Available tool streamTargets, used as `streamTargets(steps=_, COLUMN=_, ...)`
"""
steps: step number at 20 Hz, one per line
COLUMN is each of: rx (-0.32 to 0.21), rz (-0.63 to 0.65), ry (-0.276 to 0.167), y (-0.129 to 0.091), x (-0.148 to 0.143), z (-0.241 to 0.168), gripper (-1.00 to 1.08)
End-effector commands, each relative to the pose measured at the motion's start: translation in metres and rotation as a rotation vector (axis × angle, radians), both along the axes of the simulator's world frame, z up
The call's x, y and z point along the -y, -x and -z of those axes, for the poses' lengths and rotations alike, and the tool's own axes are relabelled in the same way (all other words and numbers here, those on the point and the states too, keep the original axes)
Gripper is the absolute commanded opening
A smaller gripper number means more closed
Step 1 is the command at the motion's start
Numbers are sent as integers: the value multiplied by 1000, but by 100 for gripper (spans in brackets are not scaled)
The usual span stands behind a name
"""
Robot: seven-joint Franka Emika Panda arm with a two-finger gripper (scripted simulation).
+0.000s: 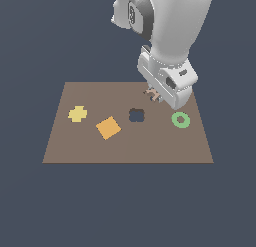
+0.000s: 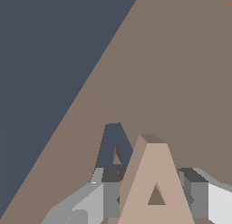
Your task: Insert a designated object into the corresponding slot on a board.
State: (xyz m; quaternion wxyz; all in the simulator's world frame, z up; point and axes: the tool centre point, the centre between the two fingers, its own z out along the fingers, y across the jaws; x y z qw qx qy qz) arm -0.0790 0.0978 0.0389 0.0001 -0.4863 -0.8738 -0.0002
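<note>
Flat dark blue-grey backdrop all round, no worktop as such; only the brown board (image 1: 127,143) lying flat, w/ the arm coming down over its far edge toward the exterior view's right.

Gripper (image 2: 156,201): closed on the A piece (image 2: 156,182). Wrist view shows a grey finger (image 2: 111,191) on one flank of the piece and another on the other flank, both tight against it, piece upright betw. them. In exterior view only the pinkish-tan legs of it peek out under the gripper body (image 1: 153,95).

Slot (image 2: 114,148): dark A-shaped recess in the board. In wrist view it sits just beyond the held piece and offset to one side, partly covered by the piece's edge. Apex of recess and apex of piece point roughly the same way, so long axes look near parallel; little or no twist needed, by my read. Not visible in exterior view: hidden by the gripper.

Key relation: piece not yet over the recess. Offset is short, mostly sideways plus a bit forward along the A's own axis. Height above board: can't tell from these views.

Judgement: transport nearly done; next is a small lateral correction, then straight down. Risk is a leg catching the recess rim if the shift falls short.

Elsewhere on board, well apart from this: yellow cross-ish piece (image 1: 77,113), orange square (image 1: 108,127), dark cross recess (image 1: 136,115), green ring (image 1: 180,119) nearest the gripper.
</note>
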Motion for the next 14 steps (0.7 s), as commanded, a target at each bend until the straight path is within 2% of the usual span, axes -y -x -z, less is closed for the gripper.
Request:
streamTargets(steps=1, rx=1, rz=-46, ry=0, y=9, x=2, z=-1, gripper=-100)
streamTargets(steps=7, rx=1, rz=-100, ry=0, y=19, x=5, z=-1, gripper=-100)
streamTargets(steps=14, rx=1, rz=-102, ry=0, y=19, x=5, z=3, gripper=-100)
